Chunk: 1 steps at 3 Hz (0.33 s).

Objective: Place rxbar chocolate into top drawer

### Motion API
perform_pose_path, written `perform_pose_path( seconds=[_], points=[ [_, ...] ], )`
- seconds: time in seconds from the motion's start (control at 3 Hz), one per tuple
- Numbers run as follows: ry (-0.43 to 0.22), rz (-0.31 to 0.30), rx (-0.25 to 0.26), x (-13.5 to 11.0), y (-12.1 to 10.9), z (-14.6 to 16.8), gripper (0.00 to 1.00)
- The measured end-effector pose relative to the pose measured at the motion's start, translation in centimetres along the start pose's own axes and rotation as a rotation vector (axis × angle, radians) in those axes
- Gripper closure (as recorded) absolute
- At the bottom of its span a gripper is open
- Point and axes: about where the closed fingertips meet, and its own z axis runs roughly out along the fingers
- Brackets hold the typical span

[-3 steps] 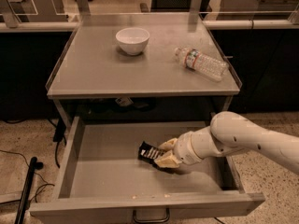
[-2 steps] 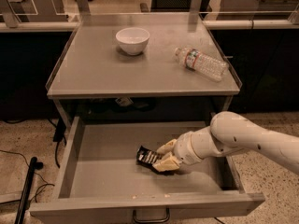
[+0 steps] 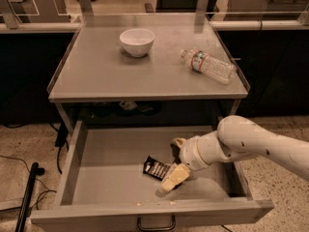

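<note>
Starting at the left, a thin black pole (image 3: pixel 26 197) leans over the speckled floor, just beside the top drawer (image 3: pixel 91 178), which stands pulled wide open under the tabletop (image 3: pixel 96 76). Up on that tabletop a white bowl (image 3: pixel 137 41) sits upright toward the back, left of the middle. Down in the drawer the rxbar chocolate (image 3: pixel 156 167) lies flat on the grey floor, a little right of centre and nearer the front panel, its white lettering facing up. My fingers (image 3: pixel 174 178) are inside the drawer at the bar's right end and stand apart, one raised above the bar and the pale lower one slanting down by its corner; whether that lower one touches the wrapper I cannot quite make out. Farther right, a clear water bottle (image 3: pixel 210 66) lies on its side on the tabletop, and my white arm (image 3: pixel 251 141) comes in over the drawer's right wall.
</note>
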Motion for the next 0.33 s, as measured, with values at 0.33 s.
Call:
perform_pose_path(
  seconds=[0.33],
  points=[
    [0.0, 0.0, 0.0, 0.0, 0.0, 0.0, 0.0]
  ],
)
